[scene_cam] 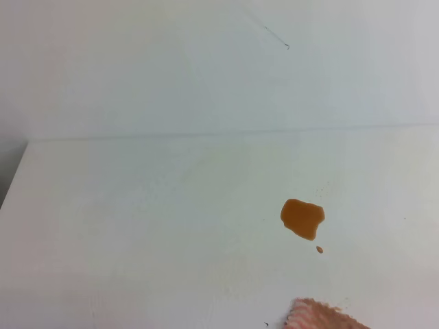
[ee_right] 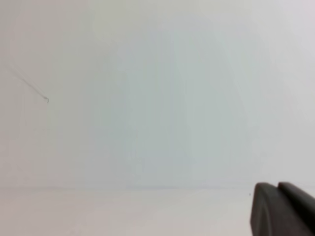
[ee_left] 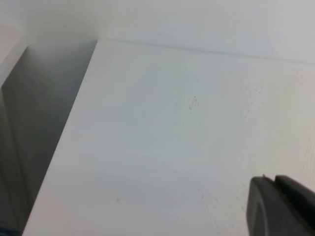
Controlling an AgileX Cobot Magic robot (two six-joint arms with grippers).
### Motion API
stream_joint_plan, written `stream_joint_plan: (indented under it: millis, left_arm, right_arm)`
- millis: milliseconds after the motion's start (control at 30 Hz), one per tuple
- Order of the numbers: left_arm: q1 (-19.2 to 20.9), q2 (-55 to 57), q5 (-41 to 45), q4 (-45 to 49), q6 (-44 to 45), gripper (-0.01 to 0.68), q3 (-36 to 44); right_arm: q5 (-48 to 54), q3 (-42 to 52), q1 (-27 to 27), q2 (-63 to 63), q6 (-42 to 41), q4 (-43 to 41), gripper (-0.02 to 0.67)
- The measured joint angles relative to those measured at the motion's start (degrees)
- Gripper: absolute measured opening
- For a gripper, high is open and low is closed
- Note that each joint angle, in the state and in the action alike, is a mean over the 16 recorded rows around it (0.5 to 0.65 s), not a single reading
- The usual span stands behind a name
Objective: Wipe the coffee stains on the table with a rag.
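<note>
On the left side, the left gripper (ee_left: 280, 204) shows only as a dark tip at the lower right corner of its wrist view, its two fingers pressed together with just a thin seam between them, clenched on nothing, hanging over bare white table (scene_cam: 137, 226). Ahead of it the table's left edge drops into grey shadow. Further right, the coffee stains (scene_cam: 302, 218) lie on the table, one tiny droplet just below the main blotch. Nearer the front edge, the rag (scene_cam: 319, 317) lies apart from them. The right gripper (ee_right: 283, 209) is likewise clenched empty, facing the wall (ee_right: 157, 98).
</note>
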Motion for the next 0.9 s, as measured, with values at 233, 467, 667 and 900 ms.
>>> stream_joint_plan:
  millis: [233,467,667,900]
  left_arm:
    - [0.00,0.00,0.00,0.00,0.00,0.000,0.00]
    - [0.00,0.00,0.00,0.00,0.00,0.001,0.00]
    - [0.00,0.00,0.00,-0.02,0.00,0.000,0.00]
    - [0.00,0.00,0.00,-0.07,0.00,0.000,0.00]
  right_arm:
    - [2.25,0.00,0.00,0.00,-2.44,0.00,-0.002]
    - [1.72,0.00,0.00,0.00,-3.34,0.00,-0.002]
    - [-1.00,-1.45,0.00,0.00,-1.98,-0.32,-0.002]
    - [-1.98,-5.31,0.00,0.00,-2.45,-2.92,-0.002]
